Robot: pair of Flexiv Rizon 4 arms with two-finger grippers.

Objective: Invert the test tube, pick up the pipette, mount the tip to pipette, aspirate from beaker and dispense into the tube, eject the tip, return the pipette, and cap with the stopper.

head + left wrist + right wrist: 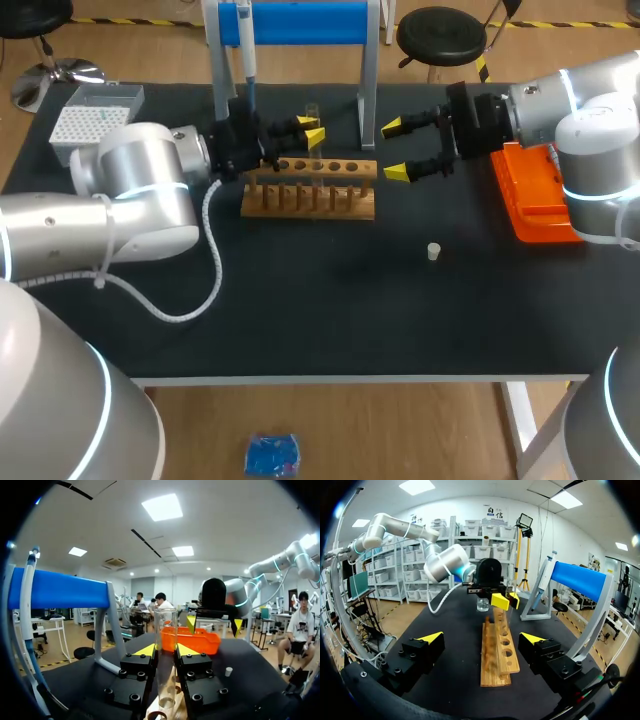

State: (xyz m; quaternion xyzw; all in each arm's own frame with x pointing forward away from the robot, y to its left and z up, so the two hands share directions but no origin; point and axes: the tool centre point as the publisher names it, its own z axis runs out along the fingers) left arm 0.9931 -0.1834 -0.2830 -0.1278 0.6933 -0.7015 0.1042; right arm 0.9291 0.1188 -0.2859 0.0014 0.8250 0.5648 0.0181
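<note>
A clear test tube (pixel 165 630) stands upright at the wooden rack (pixel 310 195), its lower end down by a rack hole. My left gripper (pixel 312 130) is shut on the tube, one yellow-tipped finger on each side (pixel 166 650). The tube's top (pixel 312 108) sticks up above the fingers. My right gripper (pixel 395 150) hangs wide open and empty just right of the rack, facing the left gripper (pixel 482 639). The pipette (pixel 246 45) hangs on the blue stand (pixel 300 22) behind the rack. A white stopper (pixel 434 251) lies on the mat. A small clear glass vessel (pixel 482 605) shows beside the left gripper.
An orange tray (pixel 530 200) lies at the right under my right arm. A white tip box (pixel 95 115) sits at the back left. The stand's legs flank the rack's far side. Black mat in front of the rack holds only the stopper.
</note>
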